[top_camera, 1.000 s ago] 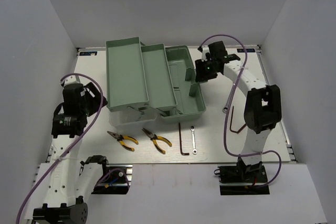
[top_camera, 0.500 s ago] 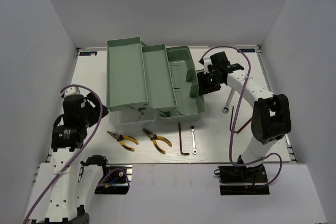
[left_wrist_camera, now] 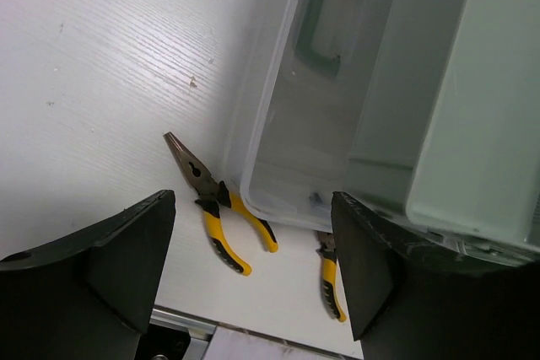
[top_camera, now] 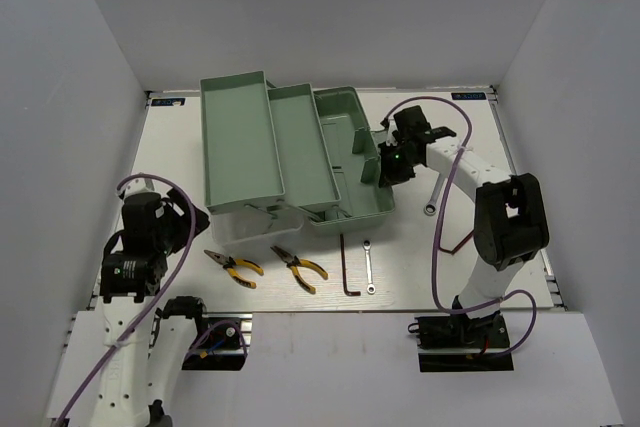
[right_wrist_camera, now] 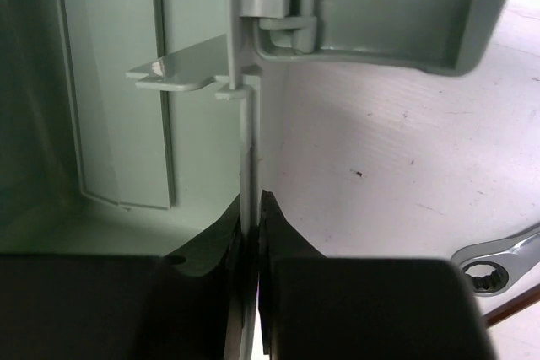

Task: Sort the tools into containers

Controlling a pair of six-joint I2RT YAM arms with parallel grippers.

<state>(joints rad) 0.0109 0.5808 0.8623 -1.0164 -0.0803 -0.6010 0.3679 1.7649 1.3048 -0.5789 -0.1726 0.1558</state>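
The mint-green toolbox stands open, with two trays [top_camera: 240, 142] fanned to the left and the base bin [top_camera: 352, 152] on the right. My right gripper [top_camera: 388, 167] is shut on the bin's right wall [right_wrist_camera: 250, 149]. My left gripper [top_camera: 185, 215] is open and empty, above the table left of the translucent lid [left_wrist_camera: 287, 132]. Two yellow-handled pliers [top_camera: 235, 267] [top_camera: 300, 269] lie in front of the box and also show in the left wrist view [left_wrist_camera: 215, 217] [left_wrist_camera: 329, 284]. A reddish-brown hex key [top_camera: 347, 269] and a small wrench [top_camera: 368, 267] lie beside them. A second wrench [top_camera: 435, 194] [right_wrist_camera: 498, 259] lies right of the bin.
A reddish-brown hex key [top_camera: 452, 239] lies partly behind my right arm. The lid's green handle [left_wrist_camera: 329, 6] is at the top of the left wrist view. White walls enclose the table on three sides.
My right gripper has slid toward the near end of the bin's right wall. My left arm has drawn back toward the near edge.
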